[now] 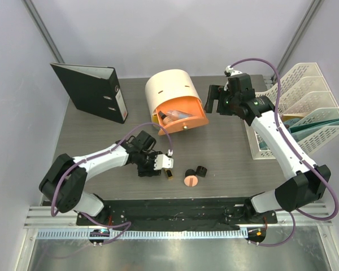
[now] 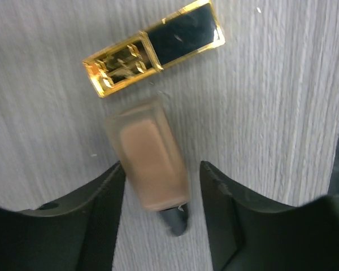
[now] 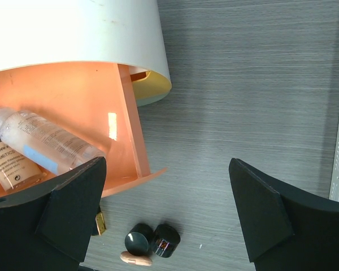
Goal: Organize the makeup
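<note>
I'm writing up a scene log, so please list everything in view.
binder: 1, black, far left corner
cylindrical box: 1, cream, orange drawer open, far centre
clear bottle: 1, clear, lying in the drawer
labelled tube: 1, pale, beside it in the drawer
file rack: 1, white, right edge, holding a teal folder
peach bottle: 1, peach, black cap, lying near left
lipstick: 1, black-gold, just right of that bottle
jars: 2, black, near centre
compact: 1, pink, by the jars
table: 1, grey wood
left claw: 1, black, open astride the peach bottle
right claw: 1, black, open, beside the drawer
</note>
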Controlling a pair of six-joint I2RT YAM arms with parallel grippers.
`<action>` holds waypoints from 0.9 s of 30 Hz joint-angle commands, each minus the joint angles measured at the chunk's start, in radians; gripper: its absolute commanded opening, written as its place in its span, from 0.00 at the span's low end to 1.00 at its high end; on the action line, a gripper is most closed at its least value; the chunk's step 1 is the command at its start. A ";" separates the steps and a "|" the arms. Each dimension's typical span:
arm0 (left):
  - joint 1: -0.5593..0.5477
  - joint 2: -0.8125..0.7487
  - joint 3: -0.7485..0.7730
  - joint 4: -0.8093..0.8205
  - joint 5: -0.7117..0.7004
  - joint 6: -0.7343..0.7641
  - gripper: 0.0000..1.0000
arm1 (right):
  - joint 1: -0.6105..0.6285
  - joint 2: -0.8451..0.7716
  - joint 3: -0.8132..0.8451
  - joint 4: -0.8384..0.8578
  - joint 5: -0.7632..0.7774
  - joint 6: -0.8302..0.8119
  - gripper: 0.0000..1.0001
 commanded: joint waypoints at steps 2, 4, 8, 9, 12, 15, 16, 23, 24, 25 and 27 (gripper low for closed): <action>-0.036 0.001 -0.016 -0.086 -0.069 0.026 0.51 | -0.003 -0.030 0.026 0.029 0.014 -0.007 0.95; -0.051 0.014 -0.014 -0.091 -0.092 0.019 0.46 | -0.003 -0.029 0.027 0.029 0.014 -0.007 0.95; -0.059 0.050 -0.003 -0.094 -0.149 -0.015 0.31 | -0.003 -0.027 0.032 0.029 0.014 -0.010 0.95; -0.060 0.056 0.001 -0.095 -0.154 -0.020 0.26 | -0.005 -0.026 0.032 0.029 0.015 -0.012 0.95; -0.062 0.079 0.023 -0.100 -0.174 -0.044 0.04 | -0.003 -0.027 0.032 0.030 0.009 -0.012 0.95; -0.065 0.068 0.033 -0.100 -0.185 -0.058 0.00 | -0.005 -0.027 0.030 0.030 0.009 -0.012 0.95; -0.066 0.062 0.035 -0.100 -0.186 -0.060 0.00 | -0.005 -0.027 0.030 0.029 0.009 -0.012 0.95; -0.071 -0.125 0.029 -0.100 -0.189 -0.090 0.00 | -0.005 -0.032 0.023 0.027 0.009 -0.012 0.95; -0.071 -0.187 0.026 -0.094 -0.191 -0.098 0.00 | -0.006 -0.032 0.021 0.027 0.008 -0.010 0.95; -0.071 -0.217 0.030 -0.094 -0.188 -0.104 0.00 | -0.005 -0.032 0.020 0.029 0.006 -0.012 0.95; -0.071 -0.297 0.040 -0.102 -0.185 -0.107 0.00 | -0.005 -0.032 0.018 0.029 0.006 -0.010 0.95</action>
